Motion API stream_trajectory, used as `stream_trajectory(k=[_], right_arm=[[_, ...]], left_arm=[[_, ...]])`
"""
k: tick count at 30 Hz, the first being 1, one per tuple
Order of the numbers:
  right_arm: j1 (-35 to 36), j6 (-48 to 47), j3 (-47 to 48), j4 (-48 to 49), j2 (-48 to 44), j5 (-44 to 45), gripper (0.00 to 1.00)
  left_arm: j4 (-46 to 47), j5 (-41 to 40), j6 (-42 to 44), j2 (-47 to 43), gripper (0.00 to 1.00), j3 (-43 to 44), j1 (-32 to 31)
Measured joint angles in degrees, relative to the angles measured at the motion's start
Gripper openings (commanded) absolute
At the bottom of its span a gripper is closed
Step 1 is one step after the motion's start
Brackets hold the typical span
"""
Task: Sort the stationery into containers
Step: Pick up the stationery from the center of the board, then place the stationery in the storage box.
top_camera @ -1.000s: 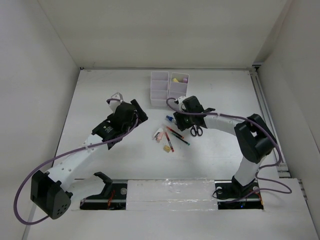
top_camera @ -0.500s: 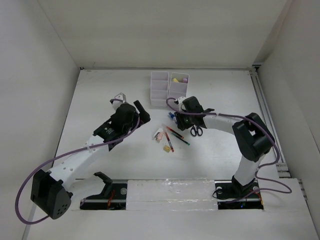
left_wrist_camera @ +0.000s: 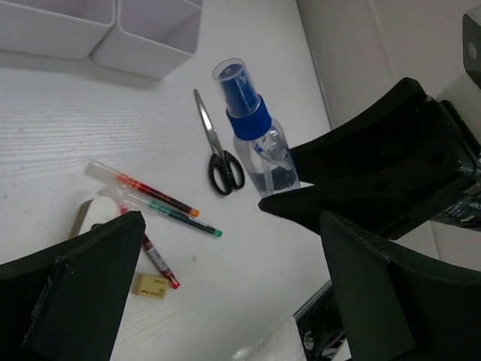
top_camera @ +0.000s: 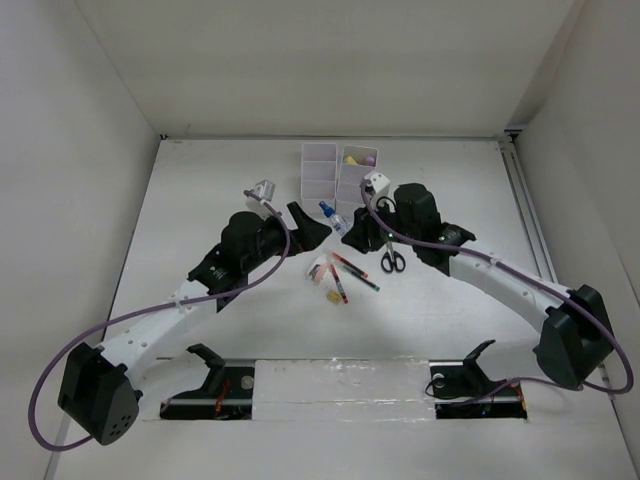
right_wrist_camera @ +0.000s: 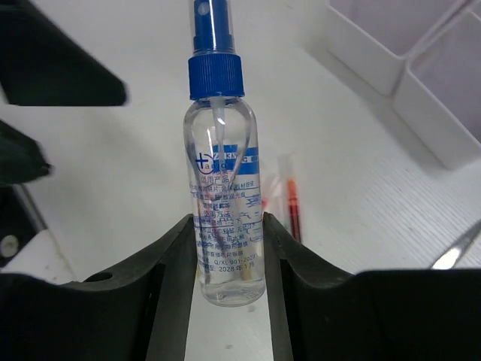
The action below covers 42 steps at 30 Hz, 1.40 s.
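My right gripper [right_wrist_camera: 228, 226] is shut on a clear spray bottle with a blue cap [right_wrist_camera: 224, 188], held upright above the table [top_camera: 330, 214]. Facing it from close by, my left gripper [left_wrist_camera: 229, 226] stands wide open with nothing between its fingers [top_camera: 308, 228]. Below lie red and green-tipped pens [left_wrist_camera: 154, 197], a yellow eraser [left_wrist_camera: 152, 286] and black-handled scissors [left_wrist_camera: 219, 154]. The white compartment tray [top_camera: 304, 176] sits behind, with yellow and purple highlighters [top_camera: 358, 158] in its far right cell.
The pens [top_camera: 346, 276], eraser [top_camera: 332, 296] and scissors [top_camera: 393, 261] form a small cluster between the two arms. Both arms reach toward each other over it. White walls close in the table on three sides.
My right arm has lifted the spray bottle off the table and carried it left and back, its elbow swinging out right. My left arm has reached right toward the bottle.
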Motion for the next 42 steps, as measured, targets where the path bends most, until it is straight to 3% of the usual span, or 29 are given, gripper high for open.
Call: stream_trajectory(k=[4, 7, 15, 16, 17, 19, 20, 21, 22, 23, 27, 31, 36, 42], right_arm=[[2.6, 1.9, 0.0, 1.4, -1.9, -4.0, 0.00], [4.0, 3.2, 0.0, 2.6, -2.8, -6.0, 0.00], [5.1, 6.8, 0.0, 7.1, -3.3, -9.7, 0.00], [5.1, 7.1, 0.0, 7.5, -3.3, -9.9, 0.00], [5.1, 7.4, 0.0, 7.8, -3.3, -10.0, 0.00], [5.2, 7.8, 0.0, 8.1, -3.0, -10.4, 0.05], [5.2, 8.0, 0.0, 8.3, -2.9, -10.6, 0.16], [5.2, 8.2, 0.0, 8.7, -2.8, -10.7, 0.33], [5.2, 8.4, 0.0, 9.1, -2.8, -10.7, 0.86], [5.2, 9.0, 0.0, 9.4, -2.7, -10.7, 1.00], [5.0, 9.6, -0.6, 11.2, -3.7, -9.5, 1.00], [2.3, 10.9, -4.3, 9.9, -9.5, -1.7, 1.00], [-0.5, 11.8, -8.0, 5.9, -18.6, 6.7, 1.00], [-0.7, 11.4, -9.7, 3.0, -25.0, 9.3, 1.00]], left_arm=[[5.0, 4.3, -0.2, 0.0, 0.99, -1.2, 0.0], [7.9, 6.6, -0.4, 0.0, 0.91, -1.2, 0.0], [12.0, 9.2, -1.6, 0.8, 0.44, -1.2, 0.0], [12.2, 9.4, -1.7, 0.9, 0.36, -1.3, 0.0], [12.3, 9.5, -1.9, 0.9, 0.20, -1.3, 0.0], [13.4, 10.1, -2.4, 0.9, 0.04, -1.3, -0.2], [13.5, 10.1, -2.4, 0.9, 0.00, -1.3, -0.2], [13.5, 9.9, -2.4, 0.9, 0.00, -1.3, -0.2], [13.5, 9.5, -2.5, 0.9, 0.00, -1.3, -0.2], [13.2, 9.1, -2.3, 0.9, 0.00, -1.0, -0.2], [7.4, 2.8, 1.0, 4.4, 0.00, 3.9, -0.3], [3.3, -7.8, 5.7, 11.8, 0.00, 13.2, -0.3], [3.8, -20.2, 10.3, 23.5, 0.00, 24.6, 0.4], [4.3, -29.8, 14.6, 38.4, 0.00, 34.3, 1.6]])
